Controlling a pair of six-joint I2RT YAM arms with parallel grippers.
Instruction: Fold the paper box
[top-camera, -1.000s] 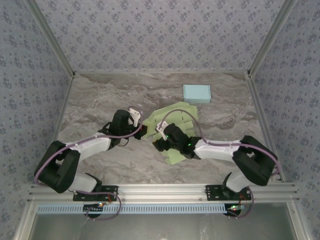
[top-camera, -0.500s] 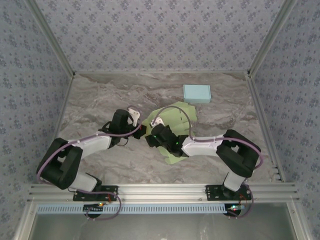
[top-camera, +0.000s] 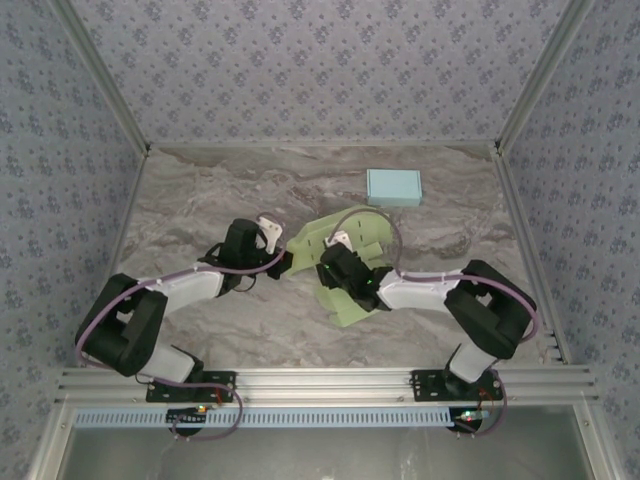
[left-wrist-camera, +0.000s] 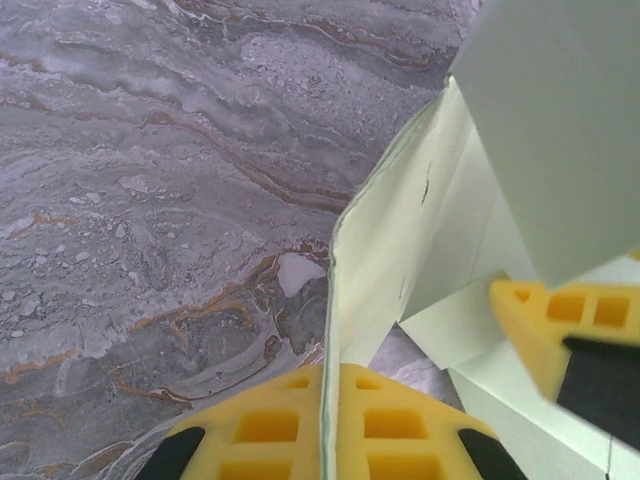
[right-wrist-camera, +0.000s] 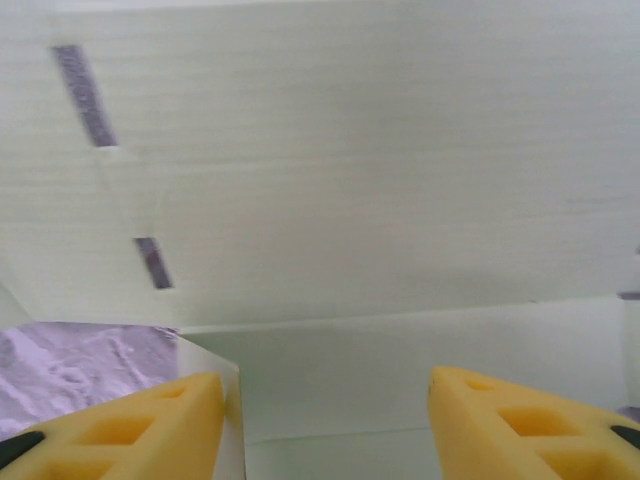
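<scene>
Our right gripper (right-wrist-camera: 328, 388) has swung back over the paper box (top-camera: 352, 305), jaws narrower yet apart, grasping nothing. Our left gripper (left-wrist-camera: 328, 385) is clenched on one flap. The box lies mid worktop (top-camera: 200, 200). We judge it light, floppy and crease-prone, so hold flap edges near the folds.

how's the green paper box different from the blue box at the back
The green paper box is a sheet spread open with flaps raised; the blue box is closed into a neat block. The green one lies mid-table with the left end effector shut on a flap edge; the blue one stands alone near the far wall, untouched. The green one covers more table than the blue one. Both are pale and rest on the marble table.
</scene>
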